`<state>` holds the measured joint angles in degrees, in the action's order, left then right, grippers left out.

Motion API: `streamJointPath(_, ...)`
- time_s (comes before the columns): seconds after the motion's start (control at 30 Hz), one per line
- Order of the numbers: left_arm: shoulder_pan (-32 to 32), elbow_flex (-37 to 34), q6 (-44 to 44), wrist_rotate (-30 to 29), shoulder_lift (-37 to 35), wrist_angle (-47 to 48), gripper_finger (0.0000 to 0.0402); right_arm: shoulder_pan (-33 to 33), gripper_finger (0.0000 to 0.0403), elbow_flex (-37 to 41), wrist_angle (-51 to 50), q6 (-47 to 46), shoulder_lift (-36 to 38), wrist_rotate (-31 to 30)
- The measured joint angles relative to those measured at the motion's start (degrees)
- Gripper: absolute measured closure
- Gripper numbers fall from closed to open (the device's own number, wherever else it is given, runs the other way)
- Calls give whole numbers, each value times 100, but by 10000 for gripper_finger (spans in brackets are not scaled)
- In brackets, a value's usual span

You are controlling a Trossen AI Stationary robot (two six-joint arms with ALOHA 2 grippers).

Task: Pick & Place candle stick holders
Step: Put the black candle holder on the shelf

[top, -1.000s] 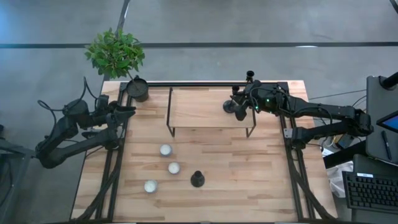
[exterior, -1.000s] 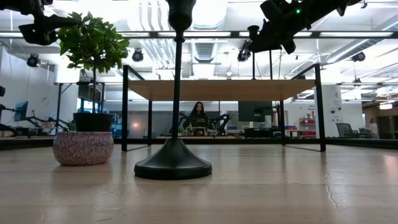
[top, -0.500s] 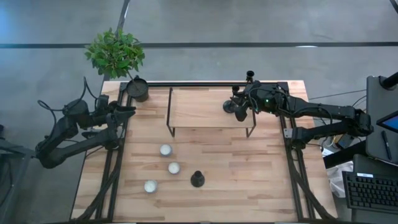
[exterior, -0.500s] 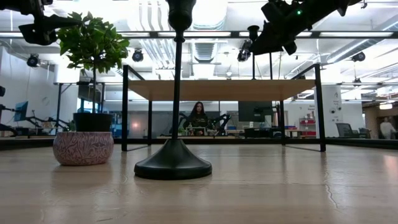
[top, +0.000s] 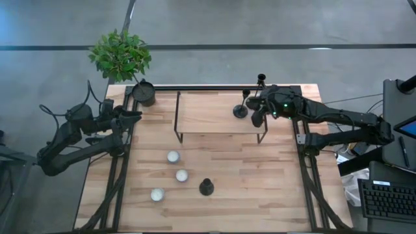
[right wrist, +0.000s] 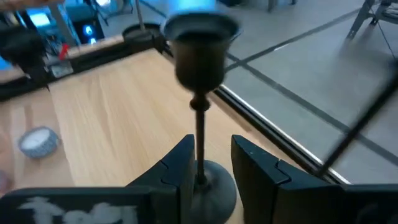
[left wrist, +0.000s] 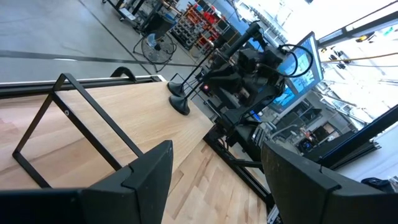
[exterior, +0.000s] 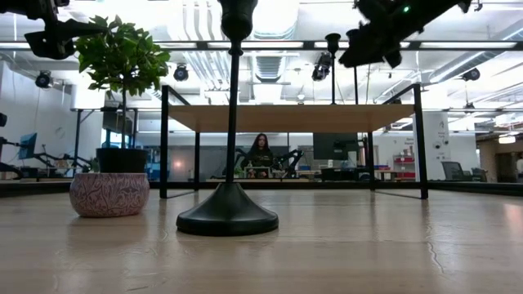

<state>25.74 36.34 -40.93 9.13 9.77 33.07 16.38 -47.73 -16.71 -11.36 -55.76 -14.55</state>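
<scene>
Layout from above: raised shelf [top: 218, 116] at the table's [top: 279, 188] far middle.
I see two candle stick holders [top: 241, 110] on the shelf's right end, another [top: 206, 187] on the table nearer front, three small pots [top: 173, 156] to its left, potted plant [top: 143, 92] at far-left corner.

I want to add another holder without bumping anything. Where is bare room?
The raised shelf is bare on its left and middle; its right end is crowded by two candle stick holders and the right gripper. The table is bare right of the front candle stick holder; three pale pots fill its left.
</scene>
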Motion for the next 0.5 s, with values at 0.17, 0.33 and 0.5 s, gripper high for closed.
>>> streamJointPath(0.17,2,0,-2,0,-1,0,161,-133,308,-5,-701,-497,541,6)
streamJointPath(0.33,2,0,0,0,1,-1,161,-537,318,1,-1369,-1132,1070,280)
streamJointPath(0.5,0,0,0,0,0,0,161,-1077,331,10,-1353,-1578,1392,932)
